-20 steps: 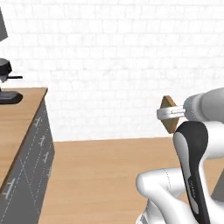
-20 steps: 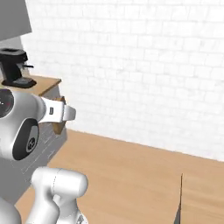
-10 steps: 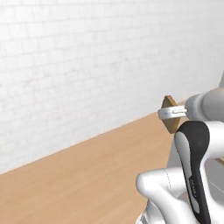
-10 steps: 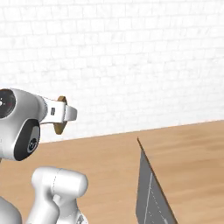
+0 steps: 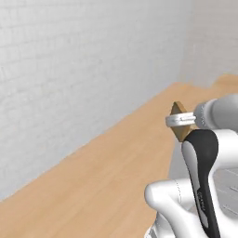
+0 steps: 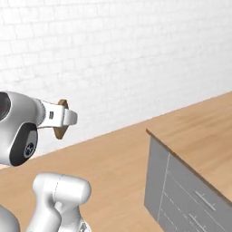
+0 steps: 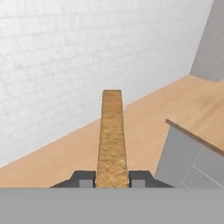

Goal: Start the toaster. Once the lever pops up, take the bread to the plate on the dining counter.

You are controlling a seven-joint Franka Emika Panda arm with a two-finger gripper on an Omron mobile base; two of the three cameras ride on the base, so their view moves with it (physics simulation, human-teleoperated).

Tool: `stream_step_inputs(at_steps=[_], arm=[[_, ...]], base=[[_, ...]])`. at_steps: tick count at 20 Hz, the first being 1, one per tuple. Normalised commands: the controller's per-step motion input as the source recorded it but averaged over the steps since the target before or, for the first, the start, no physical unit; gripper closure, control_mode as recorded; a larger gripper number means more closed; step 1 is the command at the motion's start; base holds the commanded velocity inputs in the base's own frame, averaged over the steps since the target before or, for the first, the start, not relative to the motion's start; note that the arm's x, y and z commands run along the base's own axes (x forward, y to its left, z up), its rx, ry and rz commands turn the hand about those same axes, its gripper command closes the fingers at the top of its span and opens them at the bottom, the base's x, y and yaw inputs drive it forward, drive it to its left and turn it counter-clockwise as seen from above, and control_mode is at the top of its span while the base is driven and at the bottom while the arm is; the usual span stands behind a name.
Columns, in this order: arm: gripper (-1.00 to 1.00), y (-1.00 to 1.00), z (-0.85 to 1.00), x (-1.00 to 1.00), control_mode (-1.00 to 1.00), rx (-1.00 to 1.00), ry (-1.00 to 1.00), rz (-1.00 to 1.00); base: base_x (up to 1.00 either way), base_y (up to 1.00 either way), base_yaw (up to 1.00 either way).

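Note:
My gripper (image 5: 177, 122) is held out in front of the arm, shut on the bread (image 5: 178, 110), a thin tan slice with a brown crust. From the right base view the slice (image 6: 59, 132) pokes out above and below the white fingers (image 6: 68, 118). The hand view looks along the bread (image 7: 112, 131) edge-on, standing upright between the two dark fingertips (image 7: 83, 178). The toaster and the plate are out of view.
A light-wood counter top (image 6: 199, 129) on grey drawer fronts (image 6: 181, 195) stands to the right, also seen at the corner (image 7: 197, 138). I cannot tell if it is the dining counter. A white brick wall (image 5: 69, 69) and wood floor (image 5: 102, 176) lie ahead.
The whole picture has swung: the camera moved with the base. The worktop with the coffee machine left the views and a grey-fronted counter came in at right. The bread stays gripped.

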Motion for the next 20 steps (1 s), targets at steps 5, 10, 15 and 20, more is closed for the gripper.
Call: stream_step_inputs(at_steps=[5,10,15,20], arm=[[1.0,0.0,0.0,0.0,1.0,0.0,0.0,0.0],[1.0,0.0,0.0,0.0,1.0,0.0,0.0,0.0],[1.0,0.0,0.0,0.0,1.0,0.0,0.0,0.0],[1.0,0.0,0.0,0.0,1.0,0.0,0.0,0.0]], base=[[0.0,0.01,-0.96],[0.0,0.41,-0.84],[0.0,0.91,-0.6],[0.03,0.98,-0.43]])
